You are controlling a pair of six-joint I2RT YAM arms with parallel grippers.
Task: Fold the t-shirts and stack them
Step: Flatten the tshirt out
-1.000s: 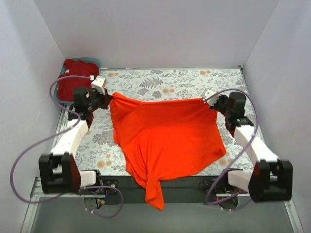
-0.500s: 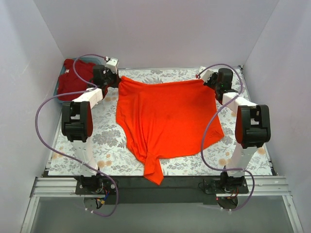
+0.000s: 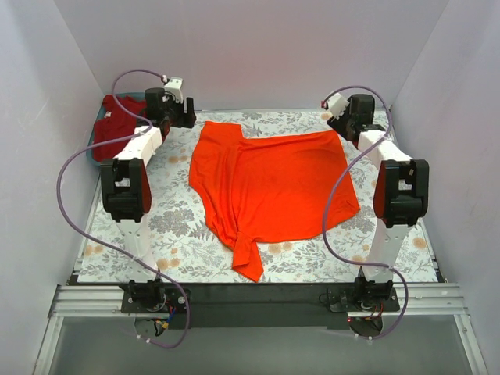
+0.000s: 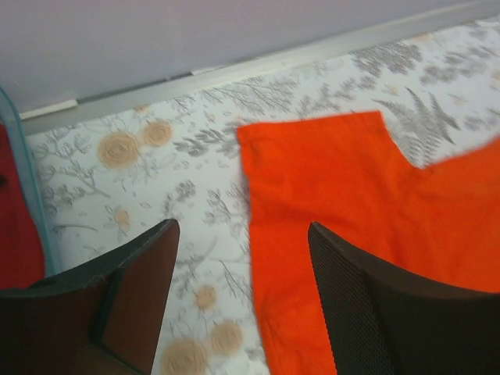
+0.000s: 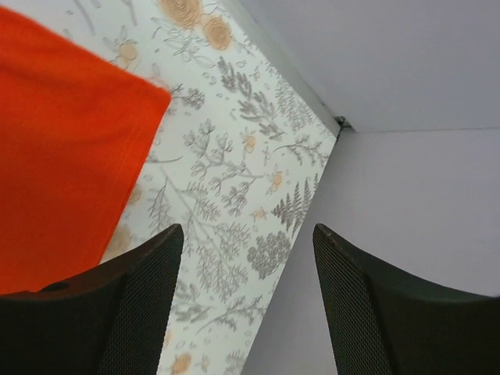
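The bright orange-red t-shirt (image 3: 269, 183) lies spread on the flowered table, its top edge toward the back wall and a twisted tail near the front. My left gripper (image 3: 189, 119) hovers open just beyond the shirt's far left corner; in the left wrist view the left gripper (image 4: 244, 266) has nothing in it, and the orange cloth (image 4: 351, 195) lies below, under the right finger. My right gripper (image 3: 340, 123) stands open past the far right corner; in its wrist view the right gripper (image 5: 246, 266) is over bare table, the shirt corner (image 5: 62, 156) off to the left. The crimson t-shirt (image 3: 117, 125) sits bunched in the bin.
A blue plastic bin (image 3: 95, 150) stands at the back left corner, its rim (image 4: 35, 195) showing in the left wrist view. Grey walls close in the back and sides; the right wall (image 5: 406, 195) is close to the right gripper. Both arms reach far over the table's sides.
Both grippers carried the orange shirt's top corners toward the back, then opened and let go. The shirt has dropped flat on the table.
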